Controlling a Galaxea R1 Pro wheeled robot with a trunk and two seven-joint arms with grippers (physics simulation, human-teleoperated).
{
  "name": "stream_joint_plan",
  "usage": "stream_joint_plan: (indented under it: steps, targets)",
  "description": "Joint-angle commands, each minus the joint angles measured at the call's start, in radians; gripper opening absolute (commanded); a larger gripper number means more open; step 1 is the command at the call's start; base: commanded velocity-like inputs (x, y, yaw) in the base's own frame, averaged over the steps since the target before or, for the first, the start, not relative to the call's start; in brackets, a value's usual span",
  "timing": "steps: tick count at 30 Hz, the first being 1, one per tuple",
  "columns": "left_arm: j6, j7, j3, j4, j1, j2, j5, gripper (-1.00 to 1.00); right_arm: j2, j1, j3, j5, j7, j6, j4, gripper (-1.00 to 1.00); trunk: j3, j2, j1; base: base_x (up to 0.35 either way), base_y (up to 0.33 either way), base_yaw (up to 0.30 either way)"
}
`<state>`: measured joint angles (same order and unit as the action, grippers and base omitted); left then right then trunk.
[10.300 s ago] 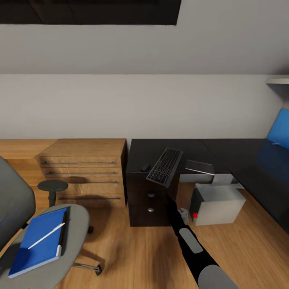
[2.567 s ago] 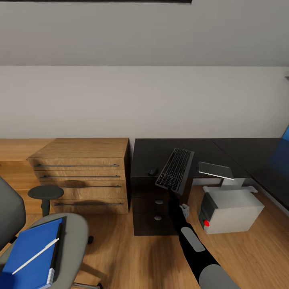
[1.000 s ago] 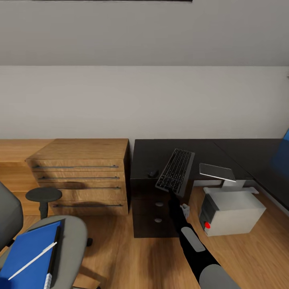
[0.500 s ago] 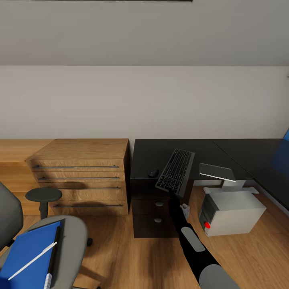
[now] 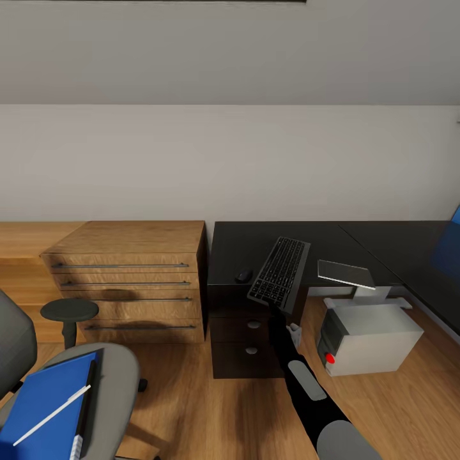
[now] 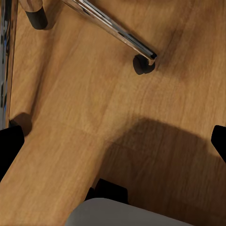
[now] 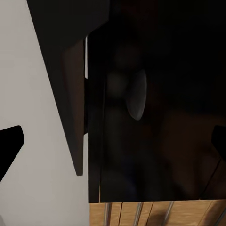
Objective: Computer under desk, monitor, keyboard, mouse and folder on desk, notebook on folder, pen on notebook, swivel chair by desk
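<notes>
Keyboard (image 5: 279,273) lies on the desk at its front edge, tilted, its near end overhanging the drawer unit. Its long axis runs away from the robot, toward the wall, slightly canted. The right gripper (image 5: 273,309) sits at the near short end of the keyboard, under it; it is open and has no grip on that end, though the fingertips themselves are hidden by the board in the head view. In the right wrist view the 2 black fingertips (image 7: 10,143) show at opposite edges, spread well apart, with dark desk surfaces and a drawer knob ahead; they do not pinch the keyboard.

Mouse (image 5: 243,276) lies on the desk just beside the keyboard's near-left part, apart from it. Desktop lies ahead of and above the fingers; judged next: keyboard pushed fully onto the desk, clear of the mouse. Risk judged: overhanging end tips off the edge if nudged.

Right arm is clearly nearer to the desk things. Left gripper (image 6: 113,141): fingers seen spread wide over bare wooden floor, holding nothing, chrome chair leg and castor ahead.

Folder (image 5: 45,402) with pen (image 5: 52,414) across it and notebook (image 5: 86,399) at its edge rest on the swivel chair (image 5: 118,377) seat. Computer (image 5: 367,335) stands on the floor under the desk.
</notes>
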<state>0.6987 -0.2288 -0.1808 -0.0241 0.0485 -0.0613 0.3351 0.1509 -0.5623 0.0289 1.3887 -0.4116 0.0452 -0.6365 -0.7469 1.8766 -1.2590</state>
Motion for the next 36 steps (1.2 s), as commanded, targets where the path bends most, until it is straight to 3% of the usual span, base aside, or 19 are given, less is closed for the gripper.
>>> stream_joint_plan:
  steps: [1, 36]
  targets:
    - [0.001, -0.01, -0.008, 0.001, 0.001, 0.0, 0.004, 1.0, 0.0, -0.001, 0.004, 0.008, -0.003, 0.005, 0.001, 1.0, -0.001, 0.0, 0.0, 0.0, 0.0, 0.0]
    - [-0.001, -0.01, -0.008, 0.001, 0.001, -0.002, 0.005, 1.0, 0.003, -0.001, 0.004, 0.003, 0.112, 0.008, -0.055, 1.0, -0.001, 0.0, 0.0, 0.0, 0.0, 0.0]
